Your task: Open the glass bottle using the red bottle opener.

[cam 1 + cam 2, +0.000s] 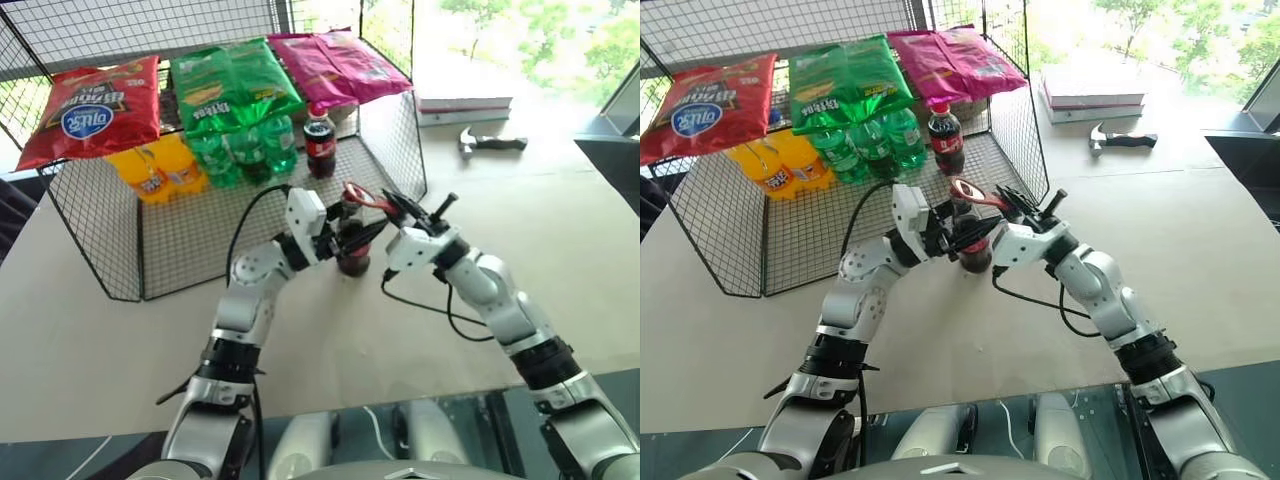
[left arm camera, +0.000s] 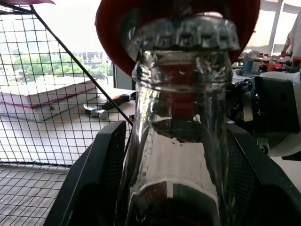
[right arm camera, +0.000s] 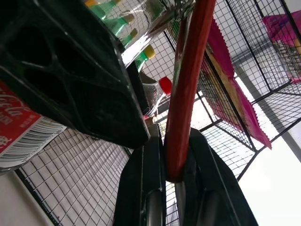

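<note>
The left gripper (image 1: pixel 345 238) is clamped around the neck of the glass bottle (image 1: pixel 352 240), which stands on the table (image 1: pixel 560 230) just in front of the wire mesh rack (image 1: pixel 120 240), near the middle of the scene. In the left wrist view the two black fingers (image 2: pixel 94 179) flank the clear neck, and the crimped metal cap (image 2: pixel 186 35) is still seated.

The right gripper (image 1: pixel 1012 222) is clenched on the handle of the red bottle opener (image 1: pixel 362 195). The loop head of the opener sits at the cap, with red visible behind and above the crown.

Risks, judged from this position:
- Opener slip: the loop may not be hooked fully under the cap edge. A lever stroke would then skid off.
- Bottle tilt or tip: prying force acts high on the neck. If the left grip yields, the bottle can lean and spill once opened.
- Handle rotation: the slim handle is held between narrow pads and may twist under load.

Readable markings, left to right:
- The red snack bag (image 1: pixel 90 110) on the rack carries a blue oval logo; its lettering cannot be read.
- The bottle's red label shows part of a white cola script and a barcode in the right wrist view.
- Text on the green bag (image 1: pixel 232 80) and pink bag (image 1: pixel 335 62) is illegible.
</note>
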Robot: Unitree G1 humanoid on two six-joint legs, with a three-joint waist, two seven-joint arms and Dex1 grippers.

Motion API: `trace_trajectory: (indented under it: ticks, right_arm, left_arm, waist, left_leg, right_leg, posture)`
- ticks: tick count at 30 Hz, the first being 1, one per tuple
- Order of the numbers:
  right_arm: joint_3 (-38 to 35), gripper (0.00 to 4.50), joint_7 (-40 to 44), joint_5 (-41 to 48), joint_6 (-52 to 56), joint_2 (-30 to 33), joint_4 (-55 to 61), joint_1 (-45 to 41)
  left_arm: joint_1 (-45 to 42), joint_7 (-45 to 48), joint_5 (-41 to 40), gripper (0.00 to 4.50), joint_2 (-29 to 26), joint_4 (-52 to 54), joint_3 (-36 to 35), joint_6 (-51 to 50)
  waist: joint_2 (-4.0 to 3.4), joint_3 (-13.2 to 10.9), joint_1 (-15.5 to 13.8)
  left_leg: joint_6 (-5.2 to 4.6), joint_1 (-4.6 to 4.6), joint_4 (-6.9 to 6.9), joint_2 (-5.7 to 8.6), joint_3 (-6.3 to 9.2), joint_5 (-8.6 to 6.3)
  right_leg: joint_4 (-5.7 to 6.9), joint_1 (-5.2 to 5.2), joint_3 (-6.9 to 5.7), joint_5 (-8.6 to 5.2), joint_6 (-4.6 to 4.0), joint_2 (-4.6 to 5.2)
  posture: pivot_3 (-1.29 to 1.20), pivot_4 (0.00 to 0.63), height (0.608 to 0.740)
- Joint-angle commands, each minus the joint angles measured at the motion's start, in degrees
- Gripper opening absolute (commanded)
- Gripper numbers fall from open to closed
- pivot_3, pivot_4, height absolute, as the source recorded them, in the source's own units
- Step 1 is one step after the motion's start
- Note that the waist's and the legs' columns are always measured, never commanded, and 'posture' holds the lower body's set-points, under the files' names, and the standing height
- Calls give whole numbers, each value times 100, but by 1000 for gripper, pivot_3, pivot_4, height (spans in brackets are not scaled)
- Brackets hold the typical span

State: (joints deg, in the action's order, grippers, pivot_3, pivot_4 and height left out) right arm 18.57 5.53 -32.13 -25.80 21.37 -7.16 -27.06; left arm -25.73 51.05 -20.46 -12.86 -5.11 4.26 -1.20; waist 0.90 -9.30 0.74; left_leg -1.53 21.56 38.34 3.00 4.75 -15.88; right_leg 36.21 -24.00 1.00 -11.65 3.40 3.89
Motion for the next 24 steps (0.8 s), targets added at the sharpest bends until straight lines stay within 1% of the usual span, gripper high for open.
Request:
trace_trajectory:
  ticks: [1,7,13,19,24]
  right_arm:
    - [556,0,-242,-542,-587,-110,-441,-211]
    - [606,0,-678,-875,-958,-83,-954,-408]
    - [441,0,-665,-1063,-1263,467,-998,-758]
    - [300,0,-504,-1009,-1564,992,-1016,-1214]
    - [277,0,-451,-1009,-1751,1173,-1131,-1472]
  left_arm:
    - [-181,-3,45,2241,87,10,118,56]
    - [-194,2,65,2241,115,-22,134,51]
    - [-211,7,94,2241,158,-133,146,89]
    - [-222,8,128,2241,251,-215,175,107]
    - [-211,18,153,2241,291,-230,179,107]
  waist:
    - [0,0,4]
    - [0,0,3]
    - [0,0,3]
    - [-1,0,0]
    - [-1,0,-15]
  left_leg:
    - [0,-3,0,0,-1,0]
    - [-1,-55,-4,0,-4,-1]
    - [-2,-64,-4,-1,-11,-1]
    - [-2,-64,-7,-3,-15,-1]
    - [-3,-58,-8,-4,-12,-1]
  right_leg:
    - [0,3,1,0,0,0]
    - [0,53,6,-1,-1,-3]
    - [0,58,14,-1,-1,-5]
    - [-2,57,19,-1,-1,-7]
    - [-16,59,16,-1,-1,-8]
  posture:
    - [0,150,740]
    - [0,150,740]
    - [0,150,740]
    - [0,150,740]
    - [0,150,740]
